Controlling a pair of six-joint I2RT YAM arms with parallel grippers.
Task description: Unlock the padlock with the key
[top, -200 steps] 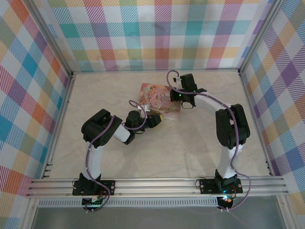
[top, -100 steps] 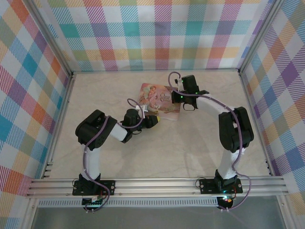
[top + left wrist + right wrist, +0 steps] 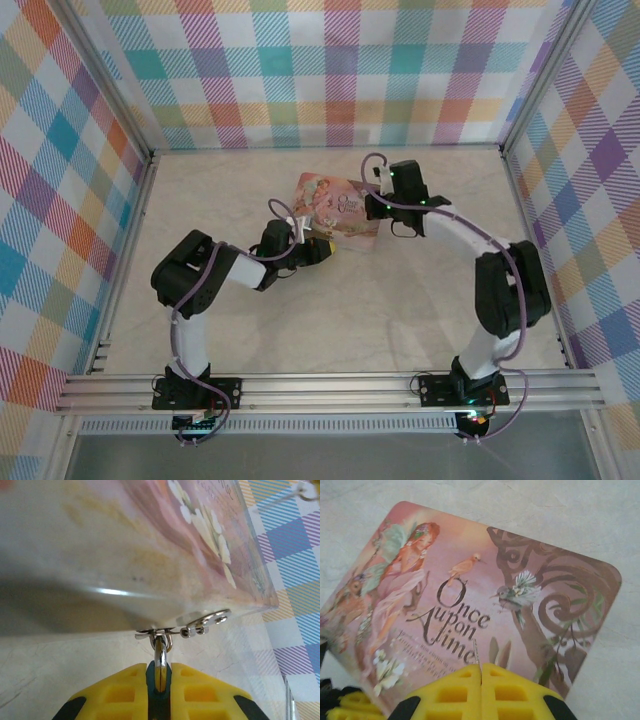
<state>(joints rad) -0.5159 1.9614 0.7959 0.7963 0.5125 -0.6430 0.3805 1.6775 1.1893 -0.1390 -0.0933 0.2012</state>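
From the top camera I see both arms bent in toward the pink tin (image 3: 335,200), which lies flat on the table (image 3: 420,300). The left gripper (image 3: 322,247) sits low at the tin's near edge. The right gripper (image 3: 372,207) hangs over the tin's right part.

On the left wrist camera, the 2 yellow pads (image 3: 125,695) are drawn almost together, clamped on the padlock (image 3: 160,662). Its body is mostly hidden between them. Its silver shackle (image 3: 160,650) rises out of the pads and meets the small metal hasp (image 3: 207,621) at the foot of the tin's side wall. So the padlock hangs on the tin, pinched in my left gripper.

On the right wrist camera, the 2 pads are pressed fully together with the key (image 3: 476,652) nipped between them. It is a thin grey sliver poking out past the tips, over the lid just below the words "Once Upon a Time". I cannot tell whether its tip touches the lid. The key is well apart from the padlock, which is at the tin's near edge.
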